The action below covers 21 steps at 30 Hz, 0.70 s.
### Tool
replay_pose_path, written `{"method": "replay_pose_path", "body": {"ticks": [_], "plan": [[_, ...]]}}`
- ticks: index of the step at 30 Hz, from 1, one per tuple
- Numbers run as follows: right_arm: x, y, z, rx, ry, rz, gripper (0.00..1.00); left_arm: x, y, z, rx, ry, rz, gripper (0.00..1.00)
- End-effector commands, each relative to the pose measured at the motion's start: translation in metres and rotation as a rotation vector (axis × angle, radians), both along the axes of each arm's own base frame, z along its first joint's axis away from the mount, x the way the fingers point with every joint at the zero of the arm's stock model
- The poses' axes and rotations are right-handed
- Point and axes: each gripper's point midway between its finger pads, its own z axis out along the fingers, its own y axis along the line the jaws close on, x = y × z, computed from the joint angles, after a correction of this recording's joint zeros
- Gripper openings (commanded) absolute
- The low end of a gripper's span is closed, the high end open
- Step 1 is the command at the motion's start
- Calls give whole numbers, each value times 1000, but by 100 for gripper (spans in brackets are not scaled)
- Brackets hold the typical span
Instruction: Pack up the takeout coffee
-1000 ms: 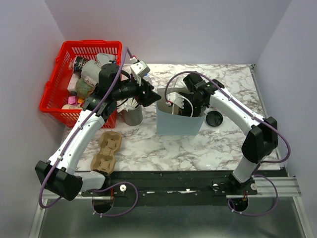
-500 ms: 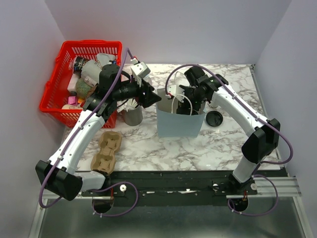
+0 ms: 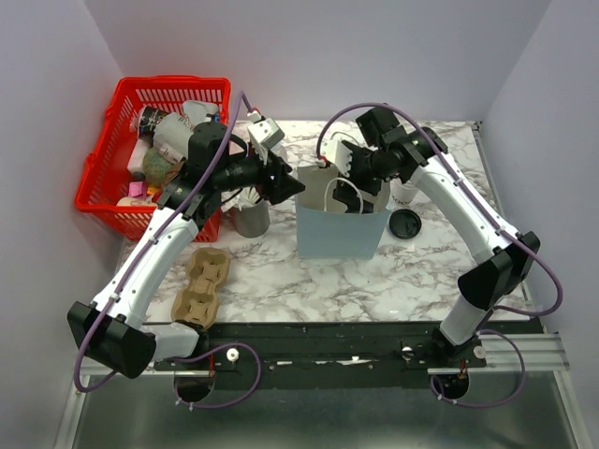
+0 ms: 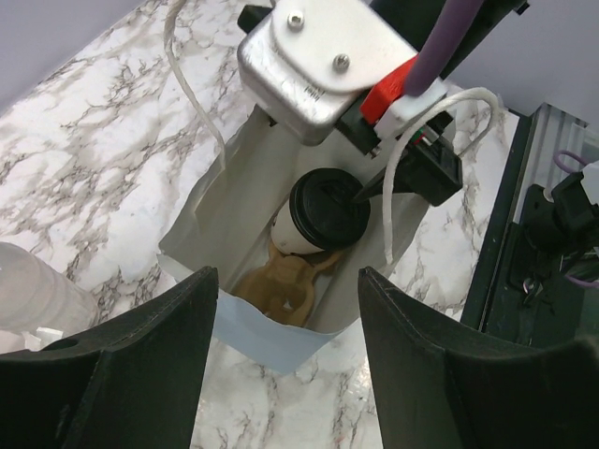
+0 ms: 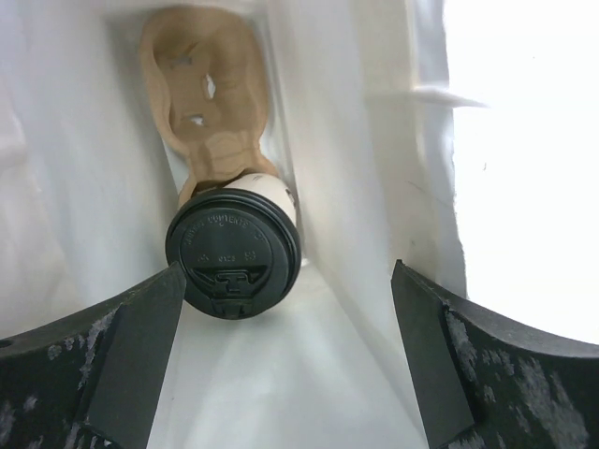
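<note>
One coffee cup [image 5: 234, 251] inside bag [image 3: 339, 234]

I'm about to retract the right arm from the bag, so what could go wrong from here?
The cup sits tilted in the cardboard carrier, so it may tip over. The white handle hangs beside the open right gripper; lifting out could snag it and drag the bag.
</note>
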Motion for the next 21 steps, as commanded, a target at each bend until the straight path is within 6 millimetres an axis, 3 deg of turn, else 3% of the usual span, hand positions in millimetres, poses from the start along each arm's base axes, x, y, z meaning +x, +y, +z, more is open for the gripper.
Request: {"method": "replay_pose_path", "body": {"ticks": [1,11,17,21], "plan": [[-12,1,35,75,-26,-7,100,-2,-1,-4,0,11,-21,70],[-17,8,88,198,-104,-19,100,5,9,-8,74,-9,29,70],[-12,9,133,310,-251,-51,100,26,52,-9,247,-45,212,70],[-12,12,135,347,-285,-38,100,22,68,-20,338,-60,223,70]]}}
